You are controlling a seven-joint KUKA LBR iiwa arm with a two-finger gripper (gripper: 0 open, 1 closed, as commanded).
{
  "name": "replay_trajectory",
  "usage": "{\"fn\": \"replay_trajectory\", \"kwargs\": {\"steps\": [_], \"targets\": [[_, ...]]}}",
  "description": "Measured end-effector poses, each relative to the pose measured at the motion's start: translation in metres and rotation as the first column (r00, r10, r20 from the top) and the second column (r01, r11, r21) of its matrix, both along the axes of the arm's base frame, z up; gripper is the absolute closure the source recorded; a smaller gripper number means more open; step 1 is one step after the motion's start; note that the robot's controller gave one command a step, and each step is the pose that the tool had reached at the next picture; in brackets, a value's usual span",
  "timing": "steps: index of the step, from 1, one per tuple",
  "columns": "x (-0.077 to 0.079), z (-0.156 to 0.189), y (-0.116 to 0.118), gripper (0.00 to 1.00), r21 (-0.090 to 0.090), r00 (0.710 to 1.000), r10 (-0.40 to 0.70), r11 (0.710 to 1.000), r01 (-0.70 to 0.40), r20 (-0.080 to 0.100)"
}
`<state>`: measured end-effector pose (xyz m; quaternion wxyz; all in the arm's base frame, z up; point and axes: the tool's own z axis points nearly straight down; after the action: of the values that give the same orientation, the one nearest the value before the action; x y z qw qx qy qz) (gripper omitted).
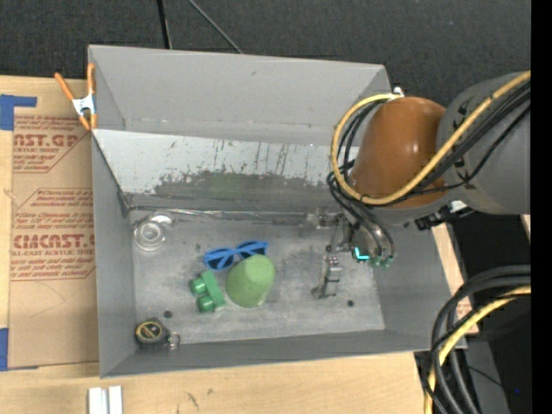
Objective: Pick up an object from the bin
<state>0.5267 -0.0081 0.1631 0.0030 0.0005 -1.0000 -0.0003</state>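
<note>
The grey metal bin (112,231) has tall sloping walls and a scuffed floor. The arm (483,145) reaches in from the right, with an orange cover (401,149) on its wrist and yellow and black cables (345,136) looped around it. Below the cover the gripper (328,276) hangs low over a bare patch in the right half of the floor (small dark specks dot the metal there). From this angle its tip is a thin tangle of metal, so I cannot tell whether the pincer is apart or together, and nothing shows in its grasp. The nearest thing is a green rounded lump (251,282), perhaps an upturned cup, near the middle of the floor to the gripper's left and clearly apart from it. A pair of blue sunglasses (235,254) lies just behind the lump and touches its upper edge. A small green knobbly piece (205,291) sits against its left side. A clear round ring (151,233) rests near the back left corner, well apart from the others. A little dark and yellow round tape measure (152,333) lies in the front left corner.
</note>
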Motion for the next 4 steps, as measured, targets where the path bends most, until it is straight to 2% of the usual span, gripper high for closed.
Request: {"fn": "replay_trajectory", "kwargs": {"steps": [1, 2, 3, 4], "targets": [[0.016, -0.073, 0.055, 0.0, 0.002, 0.999, 0.049, 0.999, -0.049, 0.001], [0.017, -0.069, 0.052, 1.0, 0.0, 0.999, 0.044, 0.999, -0.044, 0.006], [-0.023, -0.042, 0.005, 1.0, -0.001, 0.995, 0.101, 0.995, -0.101, 0.005], [-0.028, -0.046, 0.013, 1.0, 0.001, 0.995, 0.097, 0.995, -0.097, 0.005]]}}
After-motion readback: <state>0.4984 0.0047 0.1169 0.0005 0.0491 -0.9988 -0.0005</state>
